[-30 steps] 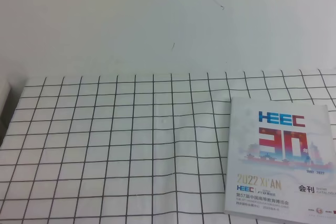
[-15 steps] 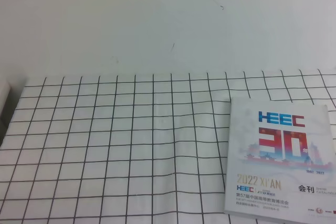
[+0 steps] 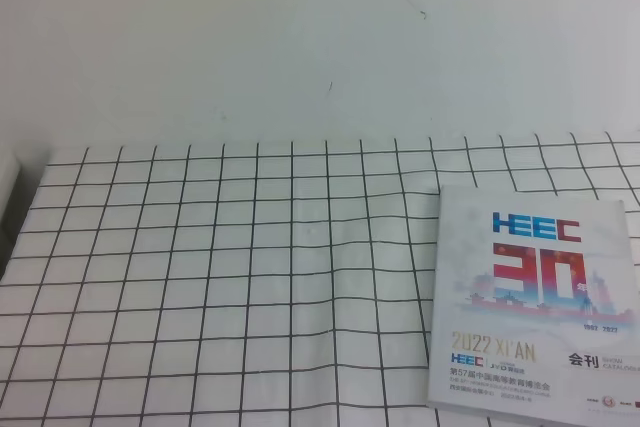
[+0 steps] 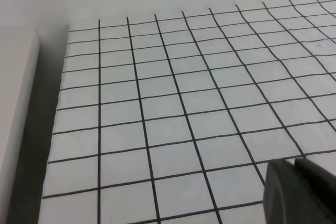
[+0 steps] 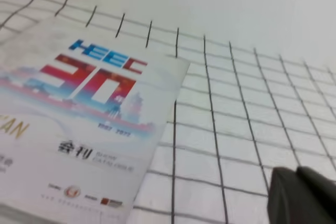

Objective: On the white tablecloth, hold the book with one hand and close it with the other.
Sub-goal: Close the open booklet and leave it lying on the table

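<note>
The book [image 3: 535, 302] lies closed and flat, cover up, on the white tablecloth [image 3: 220, 277] at the right, near the front edge. Its cover shows blue "HEEC", a red-blue "30" and gold "2022 XI'AN". Neither arm appears in the exterior high view. In the left wrist view only the dark tips of my left gripper [image 4: 294, 163] show at the lower right, pressed together over bare cloth [image 4: 173, 103]. The right wrist view has the book [image 5: 79, 108] at the left and my right gripper [image 5: 296, 171] to its right, tips together above the cloth [image 5: 236, 119], holding nothing.
A plain white surface [image 3: 300, 47] stretches beyond the cloth's far edge. A pale raised ledge [image 4: 16, 103] runs along the cloth's left side with a dark gap [image 4: 44, 129] between them; the ledge [image 3: 8, 172] also shows at the left edge of the exterior high view.
</note>
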Controlling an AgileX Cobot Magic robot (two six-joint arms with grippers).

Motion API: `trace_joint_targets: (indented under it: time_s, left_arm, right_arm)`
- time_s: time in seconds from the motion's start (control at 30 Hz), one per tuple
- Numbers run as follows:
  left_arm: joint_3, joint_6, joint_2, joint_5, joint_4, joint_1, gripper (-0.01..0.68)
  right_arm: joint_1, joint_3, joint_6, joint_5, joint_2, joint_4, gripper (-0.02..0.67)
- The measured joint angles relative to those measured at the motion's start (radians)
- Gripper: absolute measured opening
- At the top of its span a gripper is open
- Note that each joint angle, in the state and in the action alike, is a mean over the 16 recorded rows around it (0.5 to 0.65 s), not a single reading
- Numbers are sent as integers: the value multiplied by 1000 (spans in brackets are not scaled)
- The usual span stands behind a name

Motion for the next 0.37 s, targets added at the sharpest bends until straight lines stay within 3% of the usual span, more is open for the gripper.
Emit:
trace_joint_targets:
  time_s: [0.37]
  left_arm:
    - [-1,-4,0,0,0,0,-2]
  right_arm:
    - [-4,22,76,30,-17,6,-3]
